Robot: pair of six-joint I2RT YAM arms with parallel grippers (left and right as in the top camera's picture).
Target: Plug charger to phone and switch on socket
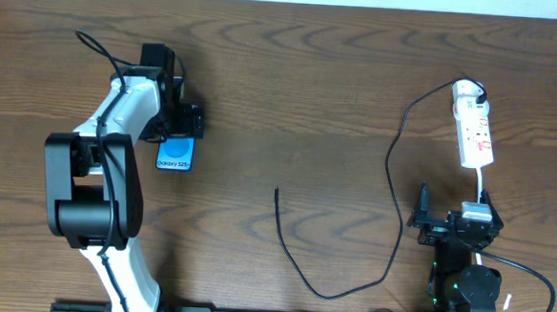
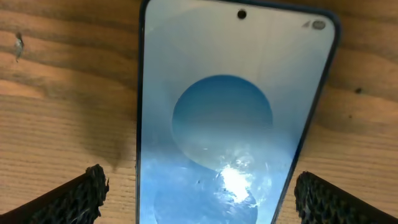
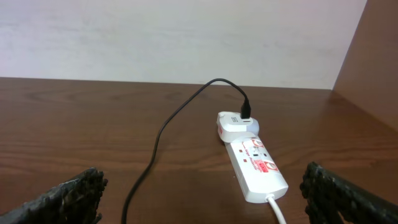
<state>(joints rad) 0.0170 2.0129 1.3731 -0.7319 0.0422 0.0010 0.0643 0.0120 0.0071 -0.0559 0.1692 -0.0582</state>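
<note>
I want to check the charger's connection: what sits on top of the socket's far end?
A white adapter sits on the socket, with the charger cable plugged into it. The outlet beneath it is covered.

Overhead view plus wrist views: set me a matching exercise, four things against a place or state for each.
Things: 1 phone; 2 socket; 3 charger plug tip; 4 left gripper.
Descriptions: A right side of table; B mid-table, lying loose, unplugged; C open, straddling the phone; D left side, blue screen up.
Pairs: 1-D, 2-A, 3-B, 4-C.
</note>
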